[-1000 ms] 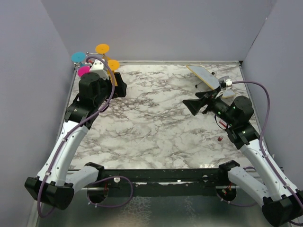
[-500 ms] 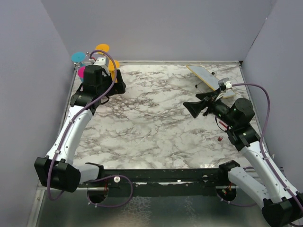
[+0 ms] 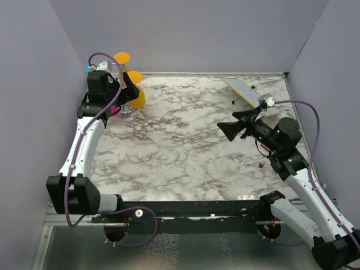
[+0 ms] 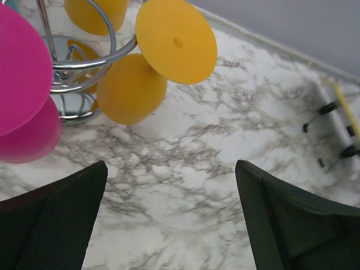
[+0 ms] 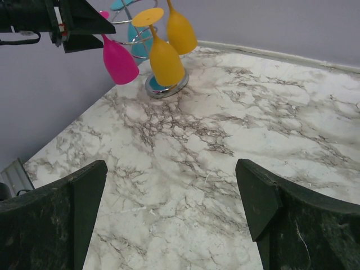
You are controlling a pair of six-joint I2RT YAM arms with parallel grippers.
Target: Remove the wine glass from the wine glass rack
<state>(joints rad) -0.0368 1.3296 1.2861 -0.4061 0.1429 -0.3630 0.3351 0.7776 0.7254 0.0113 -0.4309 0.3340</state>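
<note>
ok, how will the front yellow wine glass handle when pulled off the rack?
The yellow wine glass hangs bowl-down by its foot on the wine glass rack, so a nudge would likely swing it. Opaque and matte, it looks plastic: probably light and not very fragile. Its smooth, rounded bowl could slip in the left gripper.

Pink wine glass (image 5: 120,62), grey-veined marble table (image 5: 225,140)

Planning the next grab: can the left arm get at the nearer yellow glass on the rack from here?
Probably yes. The left gripper is open and faces the yellow glass with nothing standing between them, though the pink glass hangs close beside it.
</note>
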